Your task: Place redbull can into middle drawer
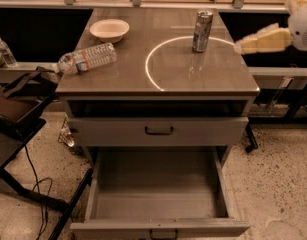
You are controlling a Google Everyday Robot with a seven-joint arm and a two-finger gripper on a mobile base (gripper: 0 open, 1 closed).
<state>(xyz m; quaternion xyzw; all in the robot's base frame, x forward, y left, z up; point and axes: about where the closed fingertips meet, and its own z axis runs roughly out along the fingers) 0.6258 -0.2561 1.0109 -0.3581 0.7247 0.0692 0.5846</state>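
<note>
Currently redbull can (202,30) upright on countertop (118,81), writing unreadable; middle drawer (118,227) open; claw (241,45) right of can, state unclear.

Glossy metal redbull can (202,30); matt metal middle drawer (193,227); matt gripper (241,45) far right.

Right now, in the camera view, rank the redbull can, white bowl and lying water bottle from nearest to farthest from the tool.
1. redbull can, back right of the tabletop, just left of the tool at the right edge.
2. white bowl, back left.
3. water bottle, left edge.
</note>
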